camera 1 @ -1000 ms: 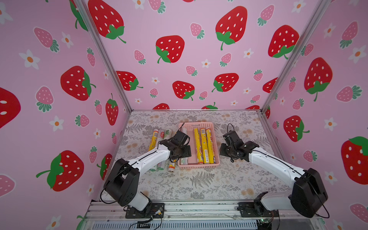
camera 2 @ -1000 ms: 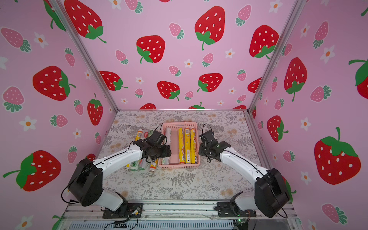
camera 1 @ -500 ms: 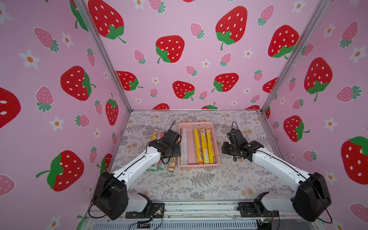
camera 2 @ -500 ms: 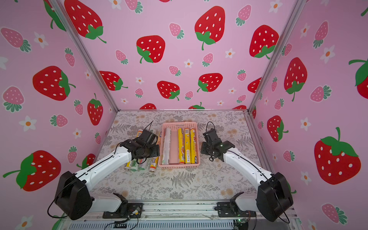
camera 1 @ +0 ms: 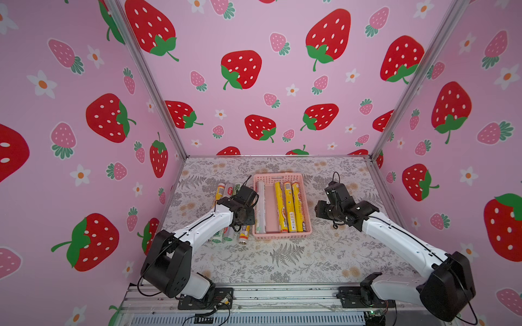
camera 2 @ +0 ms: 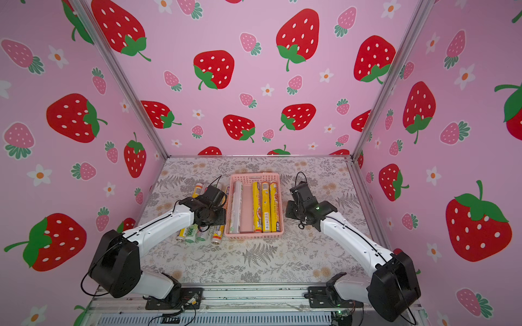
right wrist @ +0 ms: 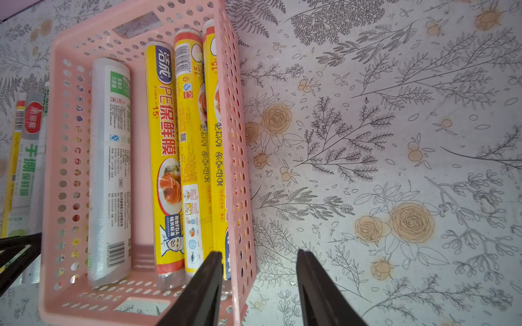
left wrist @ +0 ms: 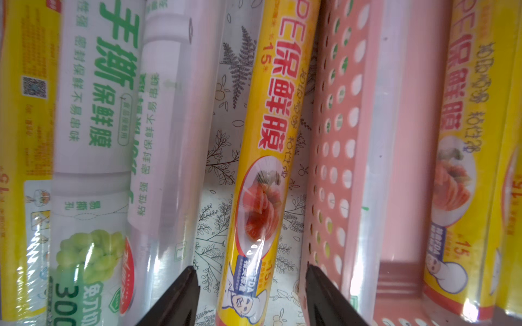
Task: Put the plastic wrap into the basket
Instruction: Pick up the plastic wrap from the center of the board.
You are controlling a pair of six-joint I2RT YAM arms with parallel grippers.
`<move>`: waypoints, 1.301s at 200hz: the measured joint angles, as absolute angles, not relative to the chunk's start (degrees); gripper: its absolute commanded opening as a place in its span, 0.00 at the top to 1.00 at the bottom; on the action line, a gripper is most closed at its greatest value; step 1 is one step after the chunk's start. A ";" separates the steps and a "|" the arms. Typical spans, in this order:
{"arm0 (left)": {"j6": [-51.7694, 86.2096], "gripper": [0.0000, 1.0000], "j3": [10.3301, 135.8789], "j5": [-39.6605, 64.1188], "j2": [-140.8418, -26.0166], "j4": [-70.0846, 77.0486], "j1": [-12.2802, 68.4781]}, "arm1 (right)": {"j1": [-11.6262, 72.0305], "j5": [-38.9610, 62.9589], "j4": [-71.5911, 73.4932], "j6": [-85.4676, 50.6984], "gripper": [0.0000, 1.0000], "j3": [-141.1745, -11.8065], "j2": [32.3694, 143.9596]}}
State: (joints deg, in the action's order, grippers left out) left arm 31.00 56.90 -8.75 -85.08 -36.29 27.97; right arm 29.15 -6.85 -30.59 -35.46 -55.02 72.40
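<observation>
The pink basket [camera 1: 282, 176] [camera 2: 254, 177] lies mid-table and holds three yellow plastic wrap rolls [camera 1: 288, 209] and one white-silver roll [camera 1: 260, 206] [right wrist: 108, 169]. More rolls lie on the table to its left [camera 1: 220, 192]. My left gripper [camera 1: 246, 218] [left wrist: 250, 267] hangs low over them, open. Its fingers straddle a yellow roll [left wrist: 265, 169] lying beside the basket wall [left wrist: 336, 141], with gaps on both sides. My right gripper [camera 1: 321, 210] [right wrist: 258, 252] is open at the basket's right side, its jaws hanging above and to the right of that wall [right wrist: 234, 169] without touching it.
White rolls with green print [left wrist: 96, 113] lie tight against each other on the far side of the yellow roll from the basket. Floral tablecloth [right wrist: 395, 141] stretches bare to the right of the basket. Pink strawberry walls [camera 1: 282, 84] enclose the table on three sides.
My left gripper has left the basket's left side, where a white-silver roll now lies, moved over the table rolls, and its jaws have narrowed. The right arm has barely shifted.
</observation>
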 measured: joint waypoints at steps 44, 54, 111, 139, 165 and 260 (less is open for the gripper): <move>30.61 0.35 56.27 -8.99 -87.37 -34.00 27.94 | 29.15 -6.79 -30.89 -35.42 0.53 -55.02 72.40; 30.39 0.36 56.01 -9.06 -87.85 -33.52 27.79 | 29.15 -6.76 -31.00 -35.42 0.53 -55.02 72.40; 29.80 0.37 55.75 -9.39 -92.40 -29.91 27.38 | 29.15 -6.74 -31.03 -35.46 0.53 -55.00 72.38; 29.78 0.38 55.18 -9.45 -93.69 -28.27 27.40 | 29.15 -6.74 -31.05 -35.48 0.53 -55.00 72.38; 29.82 0.40 54.74 -9.65 -94.45 -26.96 27.40 | 29.15 -6.74 -31.07 -35.48 0.53 -55.00 72.38; 31.68 0.62 52.84 -10.13 -96.31 -22.39 27.53 | 29.15 -7.14 -31.62 -35.44 0.53 -55.00 71.83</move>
